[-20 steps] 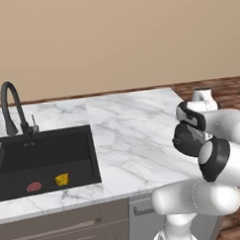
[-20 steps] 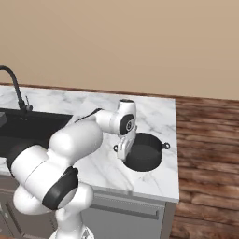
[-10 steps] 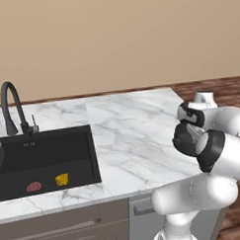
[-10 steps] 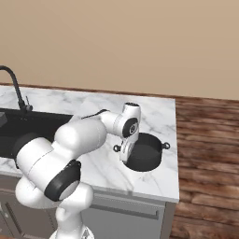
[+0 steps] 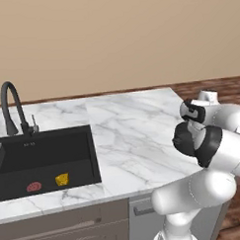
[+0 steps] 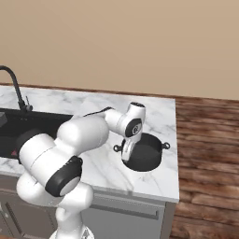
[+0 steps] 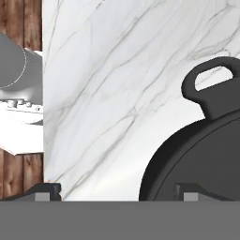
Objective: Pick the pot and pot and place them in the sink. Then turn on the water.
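The dark pot [image 6: 144,156] is seen on the white marble desk [image 6: 158,112], near its right end and well apart from the sink [image 5: 44,155]. The end effector [image 6: 126,156] is held low at the left rim of the pot, close to one of its loop handles [image 7: 208,82]. In the hand view the two fingertips [image 7: 190,191] are shown spread wide apart, one over the marble and one over the dark pot, so that the rim appears to lie between them; nothing is clamped. This placing is judged to be a preparation for a grasp on the pot wall. The sink is sunk at the left of the desk, with the black faucet [image 5: 13,109] behind it and two small things, one red [image 5: 34,186] and one yellow [image 5: 62,180], on its bottom. No water is seen at the faucet.
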Controlling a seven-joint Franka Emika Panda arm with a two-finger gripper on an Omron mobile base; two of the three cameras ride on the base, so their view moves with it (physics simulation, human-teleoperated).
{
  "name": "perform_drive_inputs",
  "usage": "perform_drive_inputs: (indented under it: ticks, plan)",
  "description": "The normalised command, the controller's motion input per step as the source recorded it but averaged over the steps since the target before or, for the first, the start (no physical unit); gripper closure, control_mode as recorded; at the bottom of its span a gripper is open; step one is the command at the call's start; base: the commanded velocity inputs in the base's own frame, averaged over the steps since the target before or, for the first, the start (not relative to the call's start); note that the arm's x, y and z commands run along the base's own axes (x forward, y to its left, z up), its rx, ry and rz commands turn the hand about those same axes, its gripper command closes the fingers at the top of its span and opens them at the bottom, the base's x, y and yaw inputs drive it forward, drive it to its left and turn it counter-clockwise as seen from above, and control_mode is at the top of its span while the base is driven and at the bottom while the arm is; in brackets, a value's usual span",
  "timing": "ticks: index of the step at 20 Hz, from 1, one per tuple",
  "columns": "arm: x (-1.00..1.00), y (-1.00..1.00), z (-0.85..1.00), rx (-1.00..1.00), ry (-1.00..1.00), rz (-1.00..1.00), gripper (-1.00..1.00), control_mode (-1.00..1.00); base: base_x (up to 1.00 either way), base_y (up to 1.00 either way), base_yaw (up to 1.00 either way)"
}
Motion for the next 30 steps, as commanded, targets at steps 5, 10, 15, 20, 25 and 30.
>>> perform_drive_inputs:
  ticks: [5,10,15,20,25,30]
  plan:
    - [0.0,-0.1,0.0,0.04,-0.11,0.0,-1.0,-1.0,0.0,0.0,0.0]
    - [0.0,-0.05,-0.02,0.0,-0.08,0.0,-1.0,-1.0,0.0,0.0,0.0]
    - [0.1,0.0,-0.25,0.0,0.0,0.0,-1.0,-1.0,0.0,0.0,0.0]
    - [0.22,0.0,-0.28,0.0,0.0,0.0,-1.0,-1.0,0.0,0.0,0.0]
    - [0.13,0.0,-0.2,0.0,0.0,0.0,-1.0,-1.0,0.0,0.0,0.0]
    - [0.02,0.0,-0.27,0.0,0.0,0.0,-1.0,-1.0,0.0,0.0,0.0]
